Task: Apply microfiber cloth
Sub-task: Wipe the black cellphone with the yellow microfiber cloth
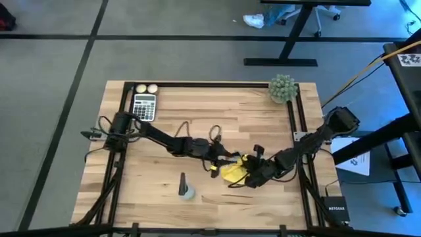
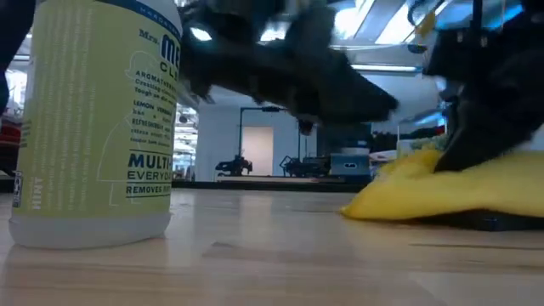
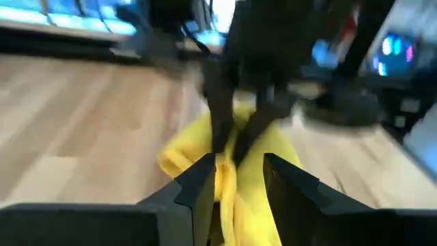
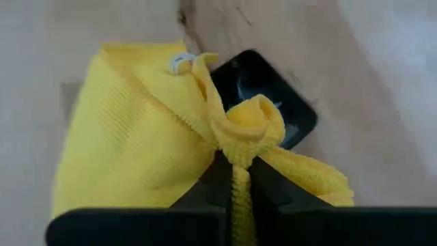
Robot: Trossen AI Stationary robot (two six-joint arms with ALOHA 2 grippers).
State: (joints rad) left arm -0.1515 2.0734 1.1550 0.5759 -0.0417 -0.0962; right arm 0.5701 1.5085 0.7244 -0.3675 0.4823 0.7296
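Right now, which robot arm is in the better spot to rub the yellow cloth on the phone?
The right one, probably. Its claw is shut on the microfiber cloth, bunched over the black phone. The left claw has cloth between its fingers, not visibly pinched.

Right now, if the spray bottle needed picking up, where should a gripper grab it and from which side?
A judgement: take the spray bottle around its round body, which stands upright in the low view, coming in level from the front-left of the table. That side looks open, while the left gripper, right gripper and microfiber cloth crowd the other.
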